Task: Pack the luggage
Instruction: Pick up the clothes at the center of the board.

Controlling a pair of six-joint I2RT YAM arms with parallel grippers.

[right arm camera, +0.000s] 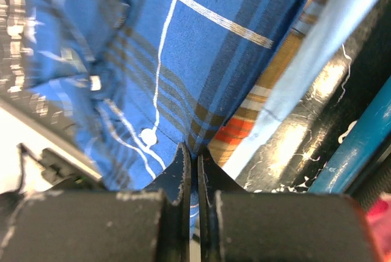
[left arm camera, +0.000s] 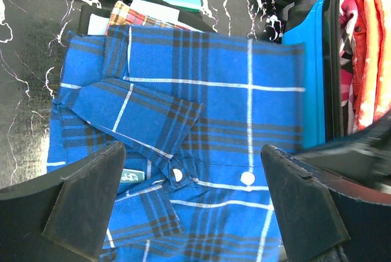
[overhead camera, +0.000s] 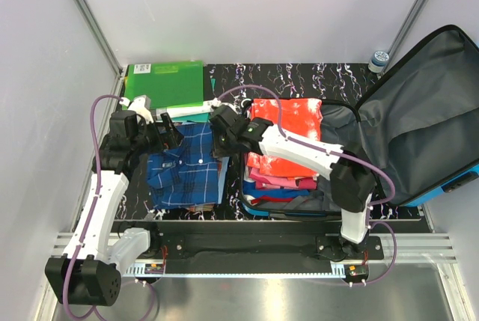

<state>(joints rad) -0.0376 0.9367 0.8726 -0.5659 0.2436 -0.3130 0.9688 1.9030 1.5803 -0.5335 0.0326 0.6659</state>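
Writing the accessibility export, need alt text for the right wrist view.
The right gripper is shut on the edge of a blue plaid shirt that fills most of the view. An orange plaid garment peeks out beneath it on the black marbled table, with the edge of the bright-blue luggage at lower right.

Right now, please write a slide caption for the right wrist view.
Right hand shut on the shirt edge, beside the luggage.

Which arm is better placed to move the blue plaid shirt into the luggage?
Right, probably: the right gripper is shut on the blue plaid shirt at its edge nearest the luggage; the left gripper hangs open above the shirt, holding nothing.
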